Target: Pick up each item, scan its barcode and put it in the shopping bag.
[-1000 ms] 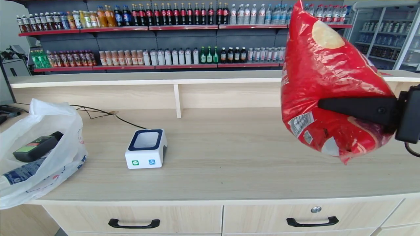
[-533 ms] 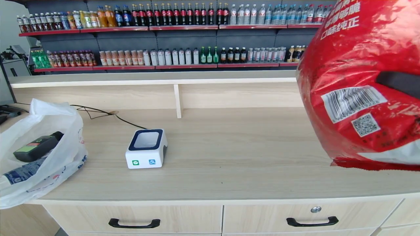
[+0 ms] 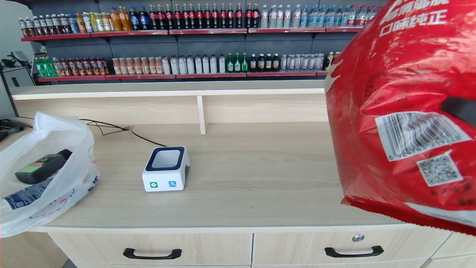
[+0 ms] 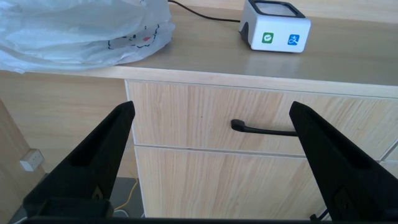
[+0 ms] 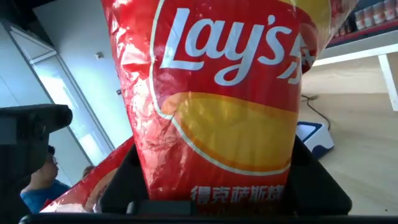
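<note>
Gripping a red chip bag (image 3: 401, 111) in the right claw (image 5: 217, 168), up at the right above the counter (image 3: 260, 178).

Shut tight across the bag's lower part, with a black finger (image 3: 459, 108) pressing on each side and the crinkled foil bulging up and out between them. Raised close to the head camera, with barcode and square code turned toward it. Well apart from the white scanner (image 3: 165, 168), which stands near the counter's middle with its cable trailing back and left. Farther left, at the counter's left end, lying slumped: a white shopping bag (image 3: 44, 193) with a dark bottle (image 3: 41, 165) inside. Holding the left claw (image 4: 211, 112) low in front of the drawers, spread wide with nothing between its fingers, facing a black drawer handle (image 4: 264, 129).
</note>
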### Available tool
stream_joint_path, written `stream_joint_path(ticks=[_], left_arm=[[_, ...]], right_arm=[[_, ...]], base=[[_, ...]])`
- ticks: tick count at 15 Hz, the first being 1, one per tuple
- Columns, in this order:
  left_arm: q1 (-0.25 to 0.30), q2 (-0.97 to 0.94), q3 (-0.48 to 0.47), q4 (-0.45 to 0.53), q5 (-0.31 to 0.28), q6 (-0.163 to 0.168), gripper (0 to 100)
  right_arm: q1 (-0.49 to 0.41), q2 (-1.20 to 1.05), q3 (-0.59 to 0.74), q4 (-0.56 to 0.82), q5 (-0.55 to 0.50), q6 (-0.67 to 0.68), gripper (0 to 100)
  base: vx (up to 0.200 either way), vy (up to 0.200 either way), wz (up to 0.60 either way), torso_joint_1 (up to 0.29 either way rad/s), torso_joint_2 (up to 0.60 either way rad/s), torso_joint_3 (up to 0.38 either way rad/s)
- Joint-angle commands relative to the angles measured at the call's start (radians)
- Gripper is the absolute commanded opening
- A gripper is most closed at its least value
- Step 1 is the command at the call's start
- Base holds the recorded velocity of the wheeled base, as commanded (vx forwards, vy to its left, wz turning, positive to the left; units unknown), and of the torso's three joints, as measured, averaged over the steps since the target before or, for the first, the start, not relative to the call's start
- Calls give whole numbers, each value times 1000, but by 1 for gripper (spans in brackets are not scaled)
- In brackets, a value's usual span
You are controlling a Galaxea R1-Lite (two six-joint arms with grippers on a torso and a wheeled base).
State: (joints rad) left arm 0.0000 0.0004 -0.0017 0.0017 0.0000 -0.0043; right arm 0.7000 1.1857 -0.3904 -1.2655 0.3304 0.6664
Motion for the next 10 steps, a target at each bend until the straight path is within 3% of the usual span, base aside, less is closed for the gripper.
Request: stream_joint_path(ticks=[1,3,7,10], left_arm=[[0,0,0,0,0,0,100],[0,0,0,0,0,0,100],[0,0,0,0,0,0,100],[0,0,0,0,0,0,100]], right_arm=[[36,69,47,-34,1,1,0],[75,41,51,-44,2,2,0],[108,41,67,-66,4,139,0],[108,69,58,-66,4,137,0]], base=[[0,0,0,0,0,0],[0,0,0,0,0,0],[0,0,0,0,0,0],[0,0,0,0,0,0]])
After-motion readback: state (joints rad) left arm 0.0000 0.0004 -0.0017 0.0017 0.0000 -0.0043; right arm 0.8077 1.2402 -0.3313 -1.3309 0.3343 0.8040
